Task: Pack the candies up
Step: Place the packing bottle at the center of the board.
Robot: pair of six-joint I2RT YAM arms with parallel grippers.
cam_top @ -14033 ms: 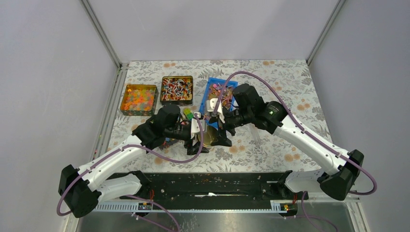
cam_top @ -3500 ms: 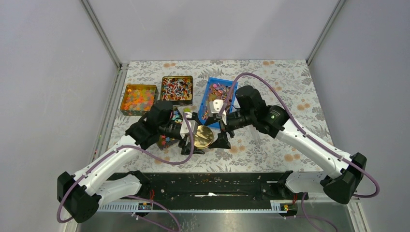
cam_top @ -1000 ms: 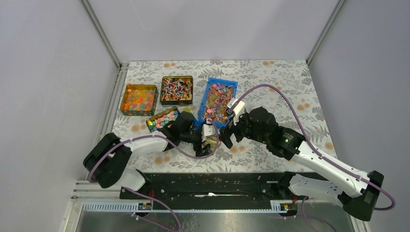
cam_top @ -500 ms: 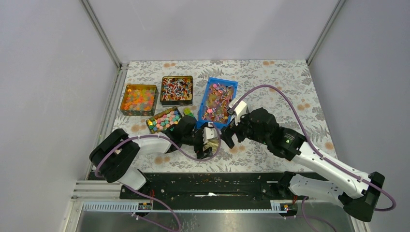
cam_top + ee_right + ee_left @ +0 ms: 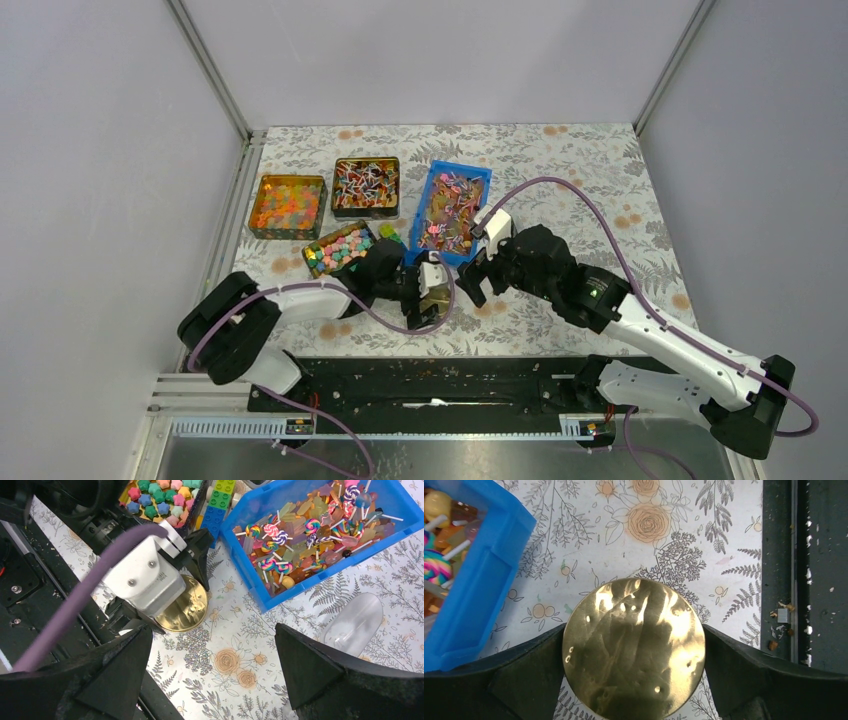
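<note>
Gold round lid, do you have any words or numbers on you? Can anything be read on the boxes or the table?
There is no text to read anywhere in these pictures.
Gold round lid: plain shiny metal, only small dents and reflections.
Blue bin: bare plastic wall, no label showing.
Tin of orange sweets and dark tin: too small in the top view to tell.
Tablecloth: only printed flowers and leaves.
</note>
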